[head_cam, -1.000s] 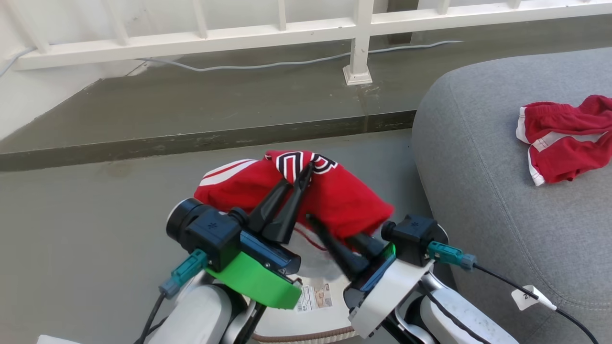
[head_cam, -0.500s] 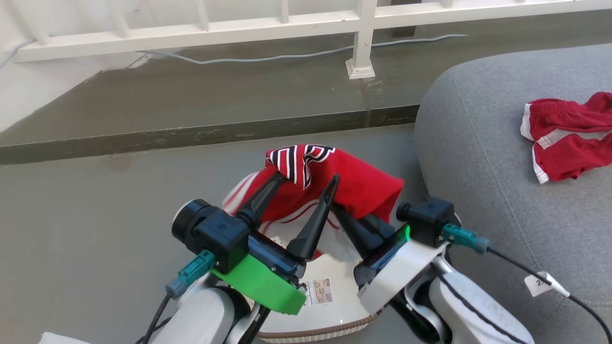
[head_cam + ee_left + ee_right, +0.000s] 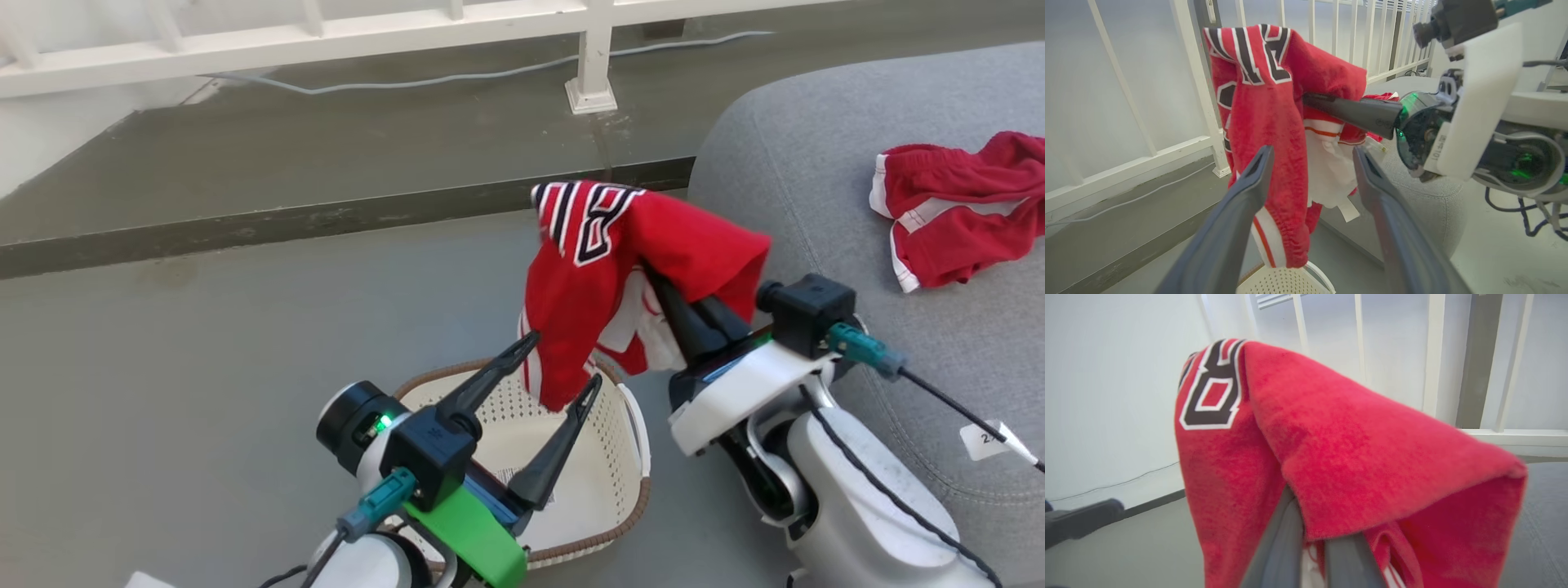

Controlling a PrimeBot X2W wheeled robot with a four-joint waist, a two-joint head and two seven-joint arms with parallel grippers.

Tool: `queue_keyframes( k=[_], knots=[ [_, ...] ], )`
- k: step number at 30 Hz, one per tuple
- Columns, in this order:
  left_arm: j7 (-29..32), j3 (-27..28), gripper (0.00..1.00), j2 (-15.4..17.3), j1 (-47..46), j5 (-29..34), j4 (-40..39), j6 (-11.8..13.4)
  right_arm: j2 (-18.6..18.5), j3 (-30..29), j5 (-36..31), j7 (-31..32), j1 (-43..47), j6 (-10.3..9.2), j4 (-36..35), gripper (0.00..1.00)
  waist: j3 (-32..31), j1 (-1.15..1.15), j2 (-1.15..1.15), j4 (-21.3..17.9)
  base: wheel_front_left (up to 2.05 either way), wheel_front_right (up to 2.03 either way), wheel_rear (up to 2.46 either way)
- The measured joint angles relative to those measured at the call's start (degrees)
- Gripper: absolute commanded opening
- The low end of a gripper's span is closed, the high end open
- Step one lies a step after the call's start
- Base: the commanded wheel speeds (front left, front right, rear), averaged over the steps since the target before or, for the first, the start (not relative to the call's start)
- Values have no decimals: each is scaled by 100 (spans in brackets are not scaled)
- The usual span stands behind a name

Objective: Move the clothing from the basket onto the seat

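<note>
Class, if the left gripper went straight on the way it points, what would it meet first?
Probably the lettered red garment hanging just ahead of the left gripper; depth is unclear.

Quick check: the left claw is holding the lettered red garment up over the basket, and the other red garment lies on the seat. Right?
No: the right claw holds the lettered red garment over the basket, as the head view shows; the left claw is open beneath it. The other red garment does lie on the seat.

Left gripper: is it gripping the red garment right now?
No, the left gripper stands open, fingers spread wide, while the red garment hangs from the shut right gripper.
</note>
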Motion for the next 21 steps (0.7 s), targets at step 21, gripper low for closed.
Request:
queue_keyframes(
  k=[21],
  knots=[
    [213,-160,100,200,69,135,-102,-8,-18,-505,126,-264,-31,-287,416,0,386,0,0,-662,0,0,0]
  ],
)
